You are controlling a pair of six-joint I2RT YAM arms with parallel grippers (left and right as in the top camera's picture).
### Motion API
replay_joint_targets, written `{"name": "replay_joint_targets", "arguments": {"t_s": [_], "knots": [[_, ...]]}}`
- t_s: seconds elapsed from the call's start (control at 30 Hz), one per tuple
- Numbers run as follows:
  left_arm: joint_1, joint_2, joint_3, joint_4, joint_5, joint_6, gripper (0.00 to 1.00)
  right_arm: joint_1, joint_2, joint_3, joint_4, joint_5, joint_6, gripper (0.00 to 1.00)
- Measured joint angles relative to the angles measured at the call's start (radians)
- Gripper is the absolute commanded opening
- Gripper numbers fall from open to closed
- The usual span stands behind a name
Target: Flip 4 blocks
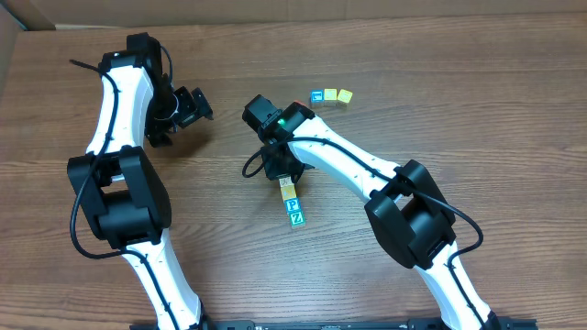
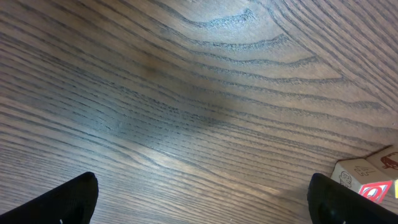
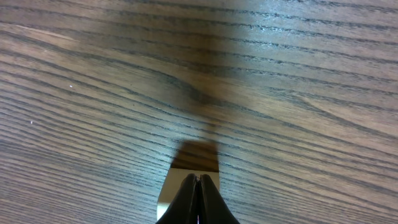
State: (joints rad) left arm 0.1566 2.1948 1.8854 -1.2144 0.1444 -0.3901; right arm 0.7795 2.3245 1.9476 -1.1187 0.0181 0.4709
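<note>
The right gripper point(image 3: 198, 185) is closed, its fingers pressed together, just above a cream block point(image 1: 286, 188). That block heads a short touching row with a yellow block, the blue P block point(image 1: 292, 203) and the teal Z block point(image 1: 295, 218). The left gripper point(image 1: 194, 107) is spread wide over the bare wood-grain table point(image 1: 459, 110). Three small cubes point(image 1: 330, 95) lie well apart from the row.

At least seven blocks point(image 1: 292, 204), two arms point(image 1: 115, 197), one table point(image 1: 495, 119).
Overhead, three blocks lie in a row far out, one blue and two yellow; four more lie in a line mid-table, one whitish, one yellow, one blue-faced, one teal-faced. The left wrist view catches two blocks at its edge, one with a red face; whether they are among the seven cannot be told.
</note>
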Motion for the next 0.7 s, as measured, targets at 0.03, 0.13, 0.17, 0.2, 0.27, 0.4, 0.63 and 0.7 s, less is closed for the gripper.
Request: {"name": "replay_joint_targets", "arguments": {"t_s": [0.03,0.13,0.17,0.2,0.27,0.4,0.63,0.7], "knots": [[0.000,0.000,0.000,0.000,0.000,0.000,1.00,0.000,0.000,0.000,0.000,0.000,0.000,0.04],[0.000,0.000,0.000,0.000,0.000,0.000,1.00,0.000,0.000,0.000,0.001,0.000,0.000,0.04],[0.000,0.000,0.000,0.000,0.000,0.000,1.00,0.000,0.000,0.000,0.003,0.000,0.000,0.04],[0.000,0.000,0.000,0.000,0.000,0.000,1.00,0.000,0.000,0.000,0.008,0.000,0.000,0.04],[0.000,0.000,0.000,0.000,0.000,0.000,1.00,0.000,0.000,0.000,0.028,0.001,0.000,0.04],[0.000,0.000,0.000,0.000,0.000,0.000,1.00,-0.011,0.000,0.014,0.010,-0.003,0.000,0.04],[0.000,0.000,0.000,0.000,0.000,0.000,1.00,-0.085,0.000,0.140,-0.111,-0.011,0.000,0.04],[0.000,0.000,0.000,0.000,0.000,0.000,1.00,-0.114,0.000,0.155,-0.152,-0.011,0.000,0.04]]}}
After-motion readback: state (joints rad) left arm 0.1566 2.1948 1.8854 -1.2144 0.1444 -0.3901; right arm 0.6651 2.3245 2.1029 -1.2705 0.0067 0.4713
